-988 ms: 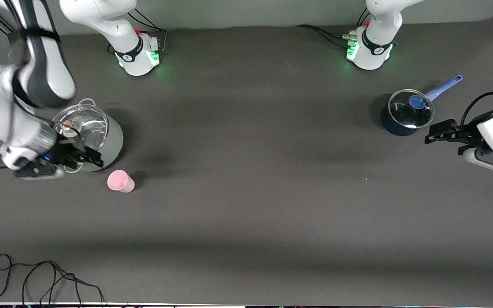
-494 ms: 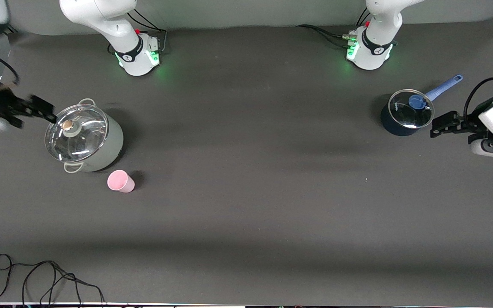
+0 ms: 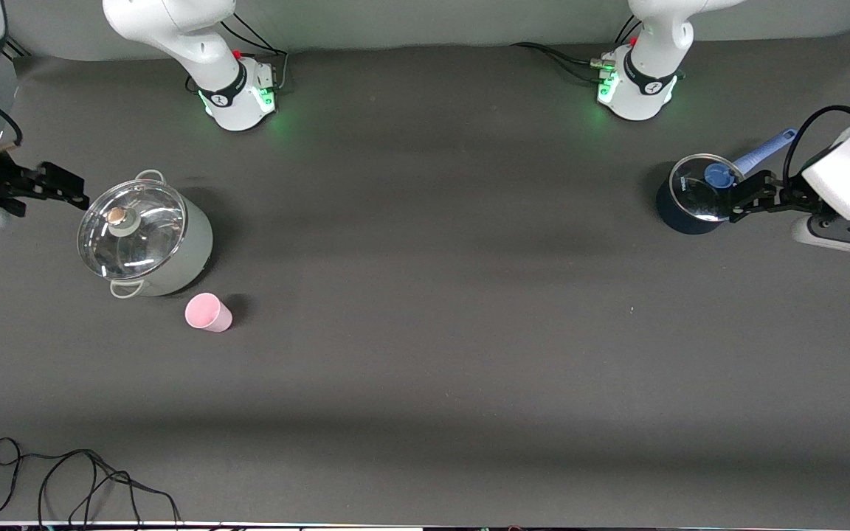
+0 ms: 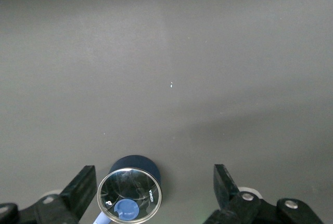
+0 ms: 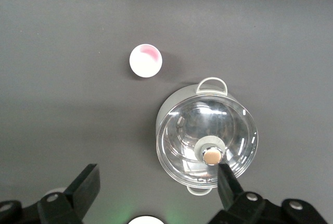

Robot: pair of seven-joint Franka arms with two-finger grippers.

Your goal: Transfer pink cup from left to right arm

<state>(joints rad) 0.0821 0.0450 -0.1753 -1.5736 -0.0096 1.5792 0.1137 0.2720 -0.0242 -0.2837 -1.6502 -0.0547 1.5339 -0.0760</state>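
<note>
The pink cup [image 3: 208,313] stands upright on the dark table, just nearer to the front camera than the silver pot [image 3: 146,240]. In the right wrist view the pink cup [image 5: 145,60] shows its open mouth, apart from the pot. My right gripper [image 3: 63,189] hangs open and empty over the table's edge beside the silver pot; in its own view the right gripper [image 5: 156,174] holds nothing. My left gripper [image 3: 746,197] hovers open and empty beside the blue saucepan [image 3: 698,195] at the left arm's end, far from the cup. In its own view the left gripper [image 4: 153,174] is over that saucepan.
The silver pot [image 5: 207,138] carries a glass lid with a knob. The blue saucepan [image 4: 136,164] has a glass lid and a light blue handle [image 3: 764,150]. A loose black cable [image 3: 63,472] lies near the front edge. Both arm bases [image 3: 237,92] stand along the table's back.
My right gripper has swung off the silver pot's near side, out toward the table's end. My left gripper has moved in beside the blue saucepan. The cup has not moved.
</note>
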